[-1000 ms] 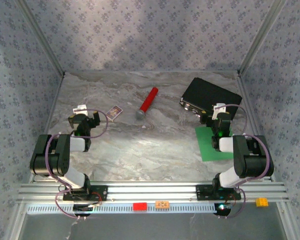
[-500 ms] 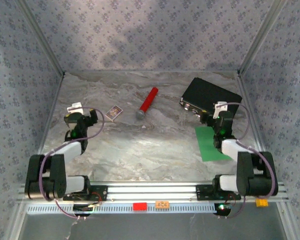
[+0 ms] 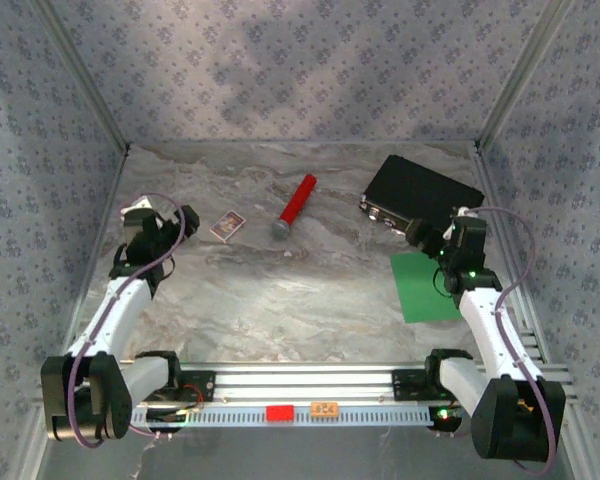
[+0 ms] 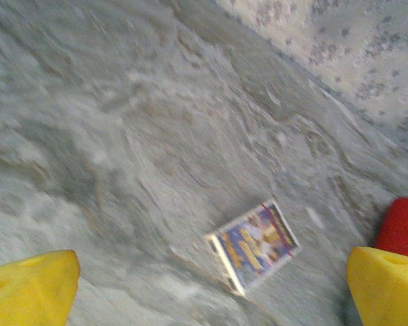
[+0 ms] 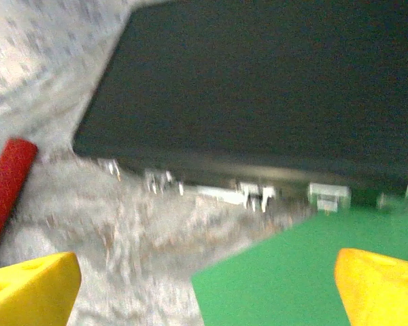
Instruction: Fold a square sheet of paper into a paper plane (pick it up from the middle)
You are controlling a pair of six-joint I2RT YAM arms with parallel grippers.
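Paper, flat green square, lies on marbled tabletop; left hand and right hand gape empty.

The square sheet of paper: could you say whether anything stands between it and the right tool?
Nothing visible does. The open right tool hangs by the far edge of the square sheet of paper; the black case lies beyond.

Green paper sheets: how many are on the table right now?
1. The square sheet of paper lies flat on the table, right side, in front of the black case; the right arm overlaps its edge.
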